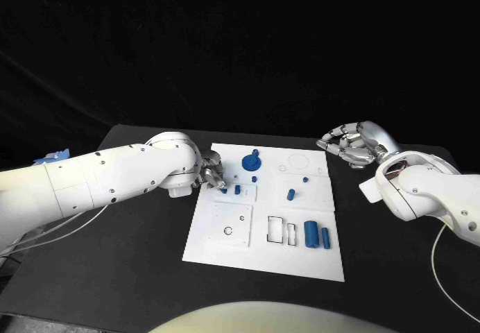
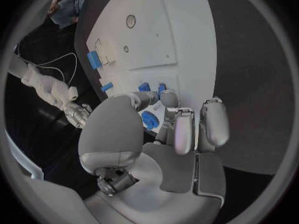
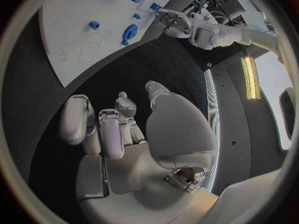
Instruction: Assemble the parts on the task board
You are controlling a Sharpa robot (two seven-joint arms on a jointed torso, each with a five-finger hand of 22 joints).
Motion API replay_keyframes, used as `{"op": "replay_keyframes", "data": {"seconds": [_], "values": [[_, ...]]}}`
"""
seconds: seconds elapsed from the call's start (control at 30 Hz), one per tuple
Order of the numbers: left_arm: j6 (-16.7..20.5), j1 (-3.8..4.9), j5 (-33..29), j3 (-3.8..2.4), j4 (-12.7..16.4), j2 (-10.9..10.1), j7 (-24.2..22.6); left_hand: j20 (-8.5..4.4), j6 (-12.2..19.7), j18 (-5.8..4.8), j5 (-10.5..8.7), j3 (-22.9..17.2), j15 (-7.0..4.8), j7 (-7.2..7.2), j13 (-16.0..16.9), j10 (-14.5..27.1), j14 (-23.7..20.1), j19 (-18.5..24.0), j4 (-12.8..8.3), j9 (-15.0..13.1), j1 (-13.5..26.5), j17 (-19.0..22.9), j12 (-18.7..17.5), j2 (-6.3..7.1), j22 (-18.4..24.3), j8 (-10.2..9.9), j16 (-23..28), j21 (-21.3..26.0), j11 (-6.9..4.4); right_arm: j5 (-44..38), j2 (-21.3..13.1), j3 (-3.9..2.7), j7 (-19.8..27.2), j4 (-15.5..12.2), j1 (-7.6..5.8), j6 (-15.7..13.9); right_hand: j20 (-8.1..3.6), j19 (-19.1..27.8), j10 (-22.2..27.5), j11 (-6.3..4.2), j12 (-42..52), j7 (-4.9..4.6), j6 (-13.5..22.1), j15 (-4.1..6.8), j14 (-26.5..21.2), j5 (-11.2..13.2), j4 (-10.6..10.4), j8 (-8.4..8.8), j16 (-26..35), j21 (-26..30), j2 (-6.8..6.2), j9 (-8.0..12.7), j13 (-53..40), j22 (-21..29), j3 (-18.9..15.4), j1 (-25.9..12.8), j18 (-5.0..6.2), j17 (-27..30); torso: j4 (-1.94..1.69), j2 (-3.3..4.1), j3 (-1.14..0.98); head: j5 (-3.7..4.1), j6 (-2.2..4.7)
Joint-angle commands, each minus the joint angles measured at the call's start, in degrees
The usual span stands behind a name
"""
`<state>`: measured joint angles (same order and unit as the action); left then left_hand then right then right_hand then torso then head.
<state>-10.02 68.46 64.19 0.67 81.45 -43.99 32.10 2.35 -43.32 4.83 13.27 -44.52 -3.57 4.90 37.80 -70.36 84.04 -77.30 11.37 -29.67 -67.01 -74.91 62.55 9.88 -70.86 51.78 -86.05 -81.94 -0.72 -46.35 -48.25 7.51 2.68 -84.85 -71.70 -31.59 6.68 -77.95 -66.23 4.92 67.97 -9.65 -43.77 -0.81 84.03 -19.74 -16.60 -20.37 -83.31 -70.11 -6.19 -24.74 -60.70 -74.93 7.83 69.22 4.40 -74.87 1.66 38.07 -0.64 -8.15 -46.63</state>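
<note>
Surface (image 1: 120,277) of matte black carries one white rectangular task board (image 1: 225,246) at its middle. At the left, the left robot hand (image 1: 208,173) sits at the board's left edge, its silver fingers curled down over the plate next to a small blue part (image 1: 238,188); in the left wrist view a blue piece (image 2: 150,120) lies just under the fingers (image 2: 184,129), but whether it is pinched I cannot tell.

Going right across the board, the blue parts count as follows: one round disc-shaped part with a stub on top (image 1: 251,163) near the far edge, one tiny peg (image 1: 255,179) just below it, one short upright peg (image 1: 291,194) near the middle, one tiny peg (image 1: 304,182) beyond it, and two smooth cylinders (image 1: 318,234) lying side by side in the near right corner. The plate also shows two outlined rectangular slots (image 1: 281,230) beside the cylinders, two small round holes (image 1: 229,230) to their left, and a faint circular outline (image 1: 298,164) at the far right.

Well apart from the board, at the right, the right robot hand (image 1: 352,146) hovers above the black surface with its metallic fingers curled inward on nothing.
</note>
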Motion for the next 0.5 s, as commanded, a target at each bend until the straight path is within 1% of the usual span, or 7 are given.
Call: {"op": "replay_keyframes", "data": {"seconds": [0.03, 0.37, 0.5], "values": [[-1.4, -0.04, 0.8, 0.01, 0.2, 0.0, 0.7, 0.05, -1.4, -0.61, 0.09, -6.2, -0.55, -1.45, 0.1, -0.4, 3.8, -0.5, -5.7, -4.1, 0.0, -5.8, 0.4, -0.59, -0.1, 0.4, -0.3, -0.4, -0.16, -0.3, 0.0, 0.00, 0.0, -0.1, 0.05, 0.7, -0.12, 0.2, 0.0, -0.08, 0.2, 0.06, 0.3, 0.30, 2.4, -0.3, 0.0, -0.39, 0.3, 0.3, 0.63, 0.1, -0.1, -0.4, -0.5, 0.0, 0.58, 0.0, -0.06, 0.03, 0.03, -0.02, -0.07], [-1.6, -0.07, 0.9, 0.01, 0.3, -0.1, 0.9, 0.05, -1.4, -0.61, 0.09, -6.2, -0.55, -1.45, 0.1, -0.4, 3.8, -0.5, -5.7, -4.1, 0.0, -5.8, 0.4, -0.59, -0.1, 0.4, -0.3, -0.4, -0.16, -0.3, -0.1, 0.00, 0.1, -0.1, 0.08, 0.7, -0.12, 0.2, 0.0, -0.08, 0.2, 0.06, 0.3, 0.30, 2.4, -0.3, 0.0, -0.39, 0.3, 0.3, 0.63, 0.1, -0.1, -0.4, -0.5, 0.0, 0.58, 0.0, 0.03, 0.02, 0.01, -0.10, -0.21], [-1.6, -0.07, 0.9, 0.01, 0.3, -0.1, 1.0, 0.05, -1.4, -0.61, 0.09, -6.2, -0.55, -1.45, 0.1, -0.4, 3.8, -0.5, -5.7, -4.1, 0.0, -5.8, 0.4, -0.59, -0.1, 0.4, -0.3, -0.4, -0.16, -0.3, -0.1, 0.00, 0.1, -0.1, 0.09, 0.7, -0.12, 0.2, 0.0, -0.08, 0.2, 0.06, 0.3, 0.30, 2.4, -0.3, 0.0, -0.39, 0.3, 0.3, 0.63, 0.1, -0.1, -0.4, -0.5, 0.0, 0.58, 0.0, -0.01, 0.03, 0.00, -0.07, -0.23]]}}
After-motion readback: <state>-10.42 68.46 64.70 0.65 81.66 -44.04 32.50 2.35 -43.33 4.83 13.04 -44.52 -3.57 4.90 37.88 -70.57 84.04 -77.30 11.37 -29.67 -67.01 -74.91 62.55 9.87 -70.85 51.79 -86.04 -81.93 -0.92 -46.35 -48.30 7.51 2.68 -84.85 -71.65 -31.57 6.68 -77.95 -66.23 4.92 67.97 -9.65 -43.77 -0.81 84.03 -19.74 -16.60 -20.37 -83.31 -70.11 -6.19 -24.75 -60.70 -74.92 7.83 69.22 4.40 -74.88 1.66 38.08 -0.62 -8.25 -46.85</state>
